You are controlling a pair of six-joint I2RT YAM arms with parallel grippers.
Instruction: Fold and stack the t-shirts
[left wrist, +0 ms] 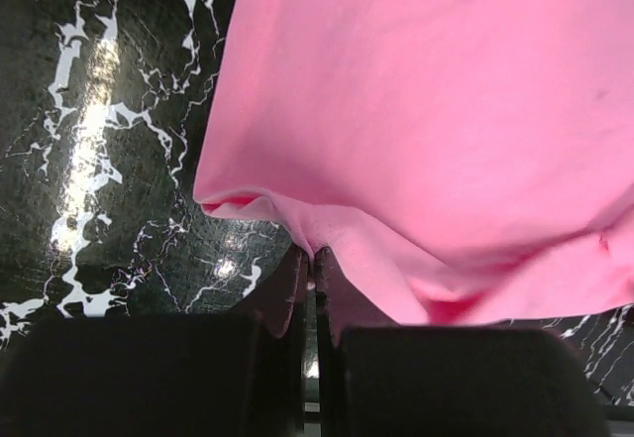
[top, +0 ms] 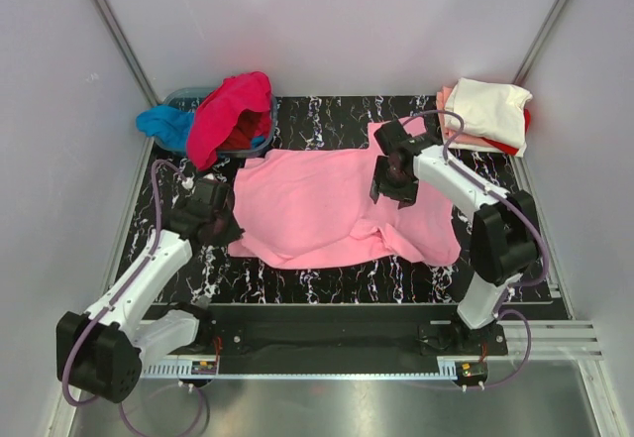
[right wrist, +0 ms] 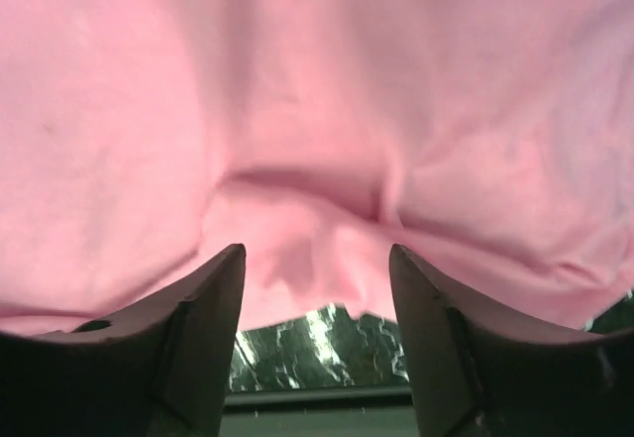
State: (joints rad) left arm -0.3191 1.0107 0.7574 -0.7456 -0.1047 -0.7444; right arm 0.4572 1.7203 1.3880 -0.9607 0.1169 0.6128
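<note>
Light pink t-shirt (top: 317, 204) lies spread out in the middle of the black marble table (top: 327, 278). It is mostly flat, with the near right corner bunched and folded over.

Left gripper (top: 230, 227) is at the shirt's near left edge. In the left wrist view its jaws are together, clamped on a pinch of the pink hem, and the cloth rises into a small peak at the pinch.

Right gripper (top: 393, 191) is over the far right part of the same shirt. In the right wrist view its jaws are apart, with one dark finger (right wrist: 203, 308) on each side of a raised wrinkle of pink cloth. Nothing is held between them. Cannot tell whether the tips touch the fabric.

Far left corner: grey-blue basin (top: 186, 92) with a hot pink shirt (top: 230, 110) draped over its rim. A bright blue shirt (top: 166, 125) hangs out of its left side onto the table. Something dark red shows inside, too hidden to say more.

Far right corner: a folded stack close beside the pink shirt. A cream white shirt (top: 490, 108) is on top, a salmon shirt (top: 448, 95) peeks out at the left edge, and a red shirt (top: 510, 147) shows along the near right edge underneath.
</note>
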